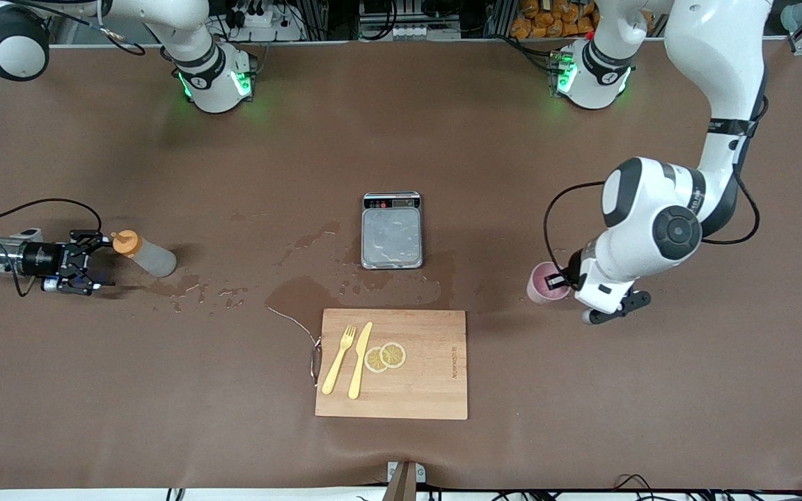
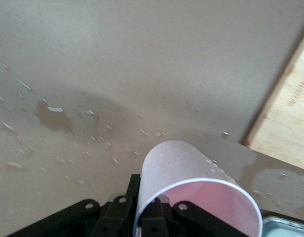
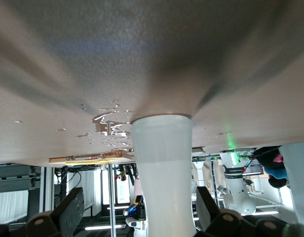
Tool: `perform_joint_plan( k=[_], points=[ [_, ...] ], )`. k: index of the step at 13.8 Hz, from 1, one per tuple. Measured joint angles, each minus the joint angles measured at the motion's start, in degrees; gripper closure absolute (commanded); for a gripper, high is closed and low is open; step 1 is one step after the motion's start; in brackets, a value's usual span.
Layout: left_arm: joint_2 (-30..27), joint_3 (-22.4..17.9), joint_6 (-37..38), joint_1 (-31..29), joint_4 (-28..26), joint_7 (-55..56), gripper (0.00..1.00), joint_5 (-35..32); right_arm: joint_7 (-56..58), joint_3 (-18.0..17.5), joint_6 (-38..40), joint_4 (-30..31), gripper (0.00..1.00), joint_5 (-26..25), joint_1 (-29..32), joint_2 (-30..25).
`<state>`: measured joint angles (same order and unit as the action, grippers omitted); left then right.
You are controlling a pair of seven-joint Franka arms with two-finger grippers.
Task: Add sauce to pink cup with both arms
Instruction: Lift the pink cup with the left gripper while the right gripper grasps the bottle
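The sauce bottle [image 1: 145, 255], greyish-white with an orange cap, stands upright near the right arm's end of the table. My right gripper [image 1: 95, 263] is level with it and open. In the right wrist view the bottle [image 3: 162, 168] stands between the two spread fingers of my right gripper [image 3: 139, 205], with a gap on each side. The pink cup [image 1: 544, 282] is held above the table toward the left arm's end. My left gripper [image 1: 560, 280] is shut on its wall. In the left wrist view one finger of my left gripper [image 2: 144, 197] is outside the cup [image 2: 176, 163] and one inside.
A grey scale [image 1: 392, 231] sits mid-table; its corner shows in the left wrist view [image 2: 285, 228]. Nearer the front camera lies a wooden board [image 1: 429, 390] with a fork [image 1: 339, 360], a knife [image 1: 360, 360] and lemon slices [image 1: 386, 356]. Wet patches [image 1: 300, 291] spread between bottle and scale.
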<state>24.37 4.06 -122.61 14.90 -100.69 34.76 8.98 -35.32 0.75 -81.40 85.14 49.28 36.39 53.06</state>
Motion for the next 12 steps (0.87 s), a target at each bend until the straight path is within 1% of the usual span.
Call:
perform_joint_plan(
  k=[7,10,12],
  points=[
    [0.5,0.7,1.0,10.3,5.0,20.7,1.00,0.0,1.2,0.0,4.4,0.1,0.00,0.0,-1.2,1.4],
    [3.0,0.9,1.2,15.3,6.2,28.0,1.00,0.1,1.2,0.0,4.7,0.4,0.00,0.0,-2.1,1.5],
    [5.6,0.9,1.1,18.6,8.3,32.9,1.00,0.1,1.2,0.0,4.7,0.7,0.00,0.0,-2.9,1.5]
  ],
)
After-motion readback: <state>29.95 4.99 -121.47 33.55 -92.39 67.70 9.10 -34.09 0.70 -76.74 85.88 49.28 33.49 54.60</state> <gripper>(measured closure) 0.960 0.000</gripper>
